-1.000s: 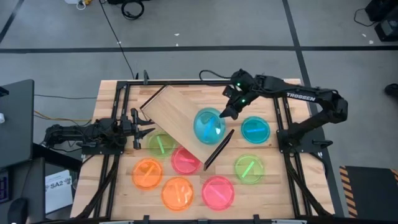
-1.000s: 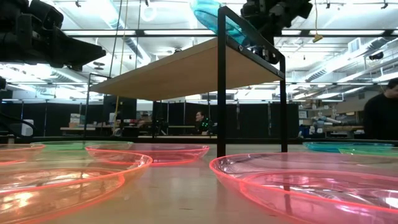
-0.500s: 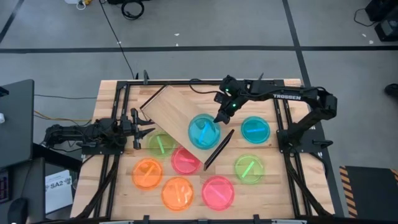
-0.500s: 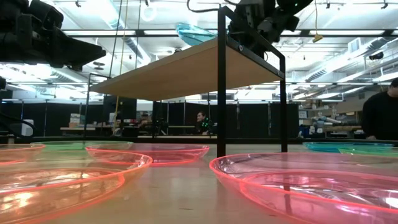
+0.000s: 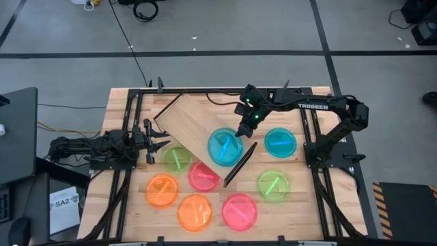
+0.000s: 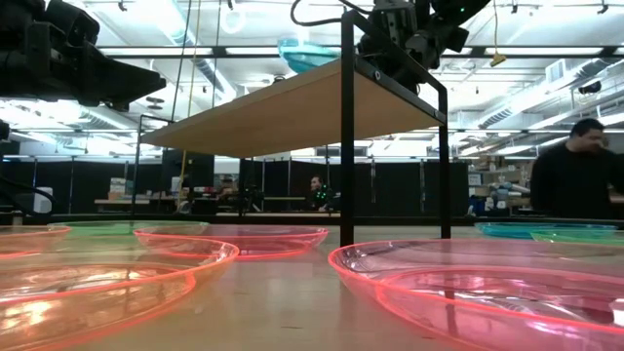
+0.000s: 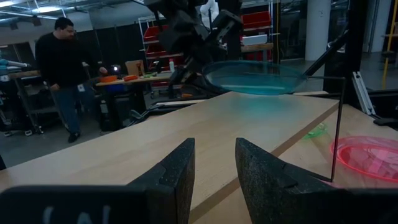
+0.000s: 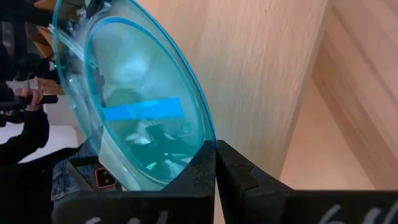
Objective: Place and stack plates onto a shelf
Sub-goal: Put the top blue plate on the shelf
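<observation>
The shelf (image 5: 198,130) is a light-wood board on dark end panels, standing slantwise at the table's middle. A cyan plate (image 5: 223,145) hangs over its right end, with my right gripper (image 5: 240,130) shut on it. The plate also shows in the low view (image 6: 310,51) and the left wrist view (image 7: 255,78). My left gripper (image 7: 214,168) waits open at the table's left edge and points level at the shelf, nothing between its fingers. Several more plates lie flat on the table around and under the shelf. My right gripper pinches the cyan plate's rim (image 8: 208,140) between its two fingers, on the plate's far-right side. The fingers come slanting down from the table's far right. The plate sits almost level just over the shelf's top (image 7: 249,118). Whether its underside touches the board I cannot tell.
On the table lie a cyan plate (image 5: 280,142) and a green one (image 5: 273,184) at the right. A green (image 5: 177,158), a pink (image 5: 203,175), two orange (image 5: 162,190) (image 5: 195,212) and a pink plate (image 5: 239,210) lie nearer. A person (image 6: 580,175) stands beyond the table.
My right gripper has carried the cyan plate down and toward the table's left and near edges, from higher over the shelf's right end to just over the board. It has stayed shut on the rim. For the last half second it has kept still.
</observation>
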Controlling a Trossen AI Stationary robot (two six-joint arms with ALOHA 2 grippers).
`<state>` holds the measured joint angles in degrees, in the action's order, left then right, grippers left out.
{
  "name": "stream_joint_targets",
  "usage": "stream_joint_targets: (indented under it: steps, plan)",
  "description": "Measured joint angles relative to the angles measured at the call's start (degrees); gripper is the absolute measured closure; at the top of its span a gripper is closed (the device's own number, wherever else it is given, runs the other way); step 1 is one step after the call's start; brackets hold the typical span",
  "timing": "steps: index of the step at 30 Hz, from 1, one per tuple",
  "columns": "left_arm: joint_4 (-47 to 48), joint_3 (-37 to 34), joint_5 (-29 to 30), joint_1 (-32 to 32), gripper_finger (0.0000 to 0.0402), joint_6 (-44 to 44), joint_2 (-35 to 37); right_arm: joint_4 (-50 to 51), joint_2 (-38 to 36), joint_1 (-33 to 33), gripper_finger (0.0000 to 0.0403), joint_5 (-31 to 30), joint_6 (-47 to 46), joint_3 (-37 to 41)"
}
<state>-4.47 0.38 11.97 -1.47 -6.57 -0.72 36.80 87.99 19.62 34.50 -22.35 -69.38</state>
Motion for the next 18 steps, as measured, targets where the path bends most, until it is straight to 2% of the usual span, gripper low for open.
stream_joint_targets:
  steps: [12,18]
  plan:
    - [0.0,0.0,0.0,0.0,0.0278,0.0,0.0,-0.2,0.0,-0.2,0.0391,-0.5,0.0,0.0]
    - [0.0,0.0,0.0,0.0,0.0278,0.0,0.0,-0.2,0.0,-0.2,0.0376,-0.5,0.0,0.0]
